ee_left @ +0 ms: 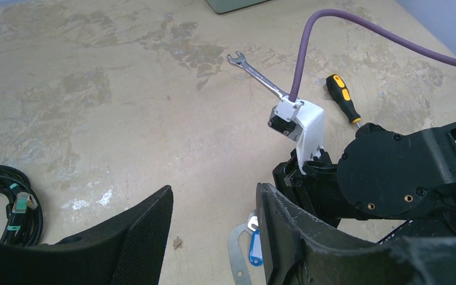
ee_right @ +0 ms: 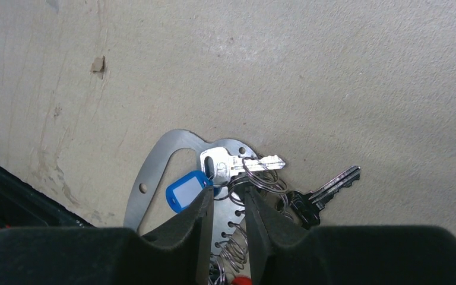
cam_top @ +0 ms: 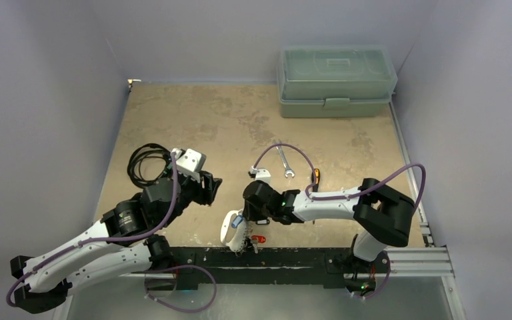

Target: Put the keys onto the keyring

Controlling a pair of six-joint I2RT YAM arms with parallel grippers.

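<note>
Two arms: both lean in over the counter (cam_top: 227,120) toward the keyring (ee_right: 148,169), which lies at the near edge by the rail.
Cable: a black coil (cam_top: 145,163) sits well left of the keyring and farther back, no part of the job.
Left end effector: (ee_left: 214,190) half open with nothing in it, it hovers just left of the keyring and faces across it.
Keyring: flat on the counter, with its row of clips running under the right arm's fingers.
Keys: a silver key (ee_right: 237,165) with wire loops and a blue tag (ee_right: 185,191) rests on the keyring's far end. A black-headed key (ee_right: 317,196) lies just right of the keyring, against the tangle of loops. A red head (cam_top: 259,239) shows at the keyring's near end. From where I stand I can't say which are clipped on.
Right end effector: (ee_right: 227,193) directly over the keyring, its fingers drawn almost together astride the clip row. I cannot tell whether they pinch a loop or only bracket it.
Wrench (cam_top: 285,162) and screwdriver (cam_top: 316,179): beyond the keyring to the right, well apart from it.
Step in hand: I'd judge it is working a key's loop onto a clip.
Next move: probably a small, careful slide along the clip row, with the left arm still hovering clear of the keyring.
</note>
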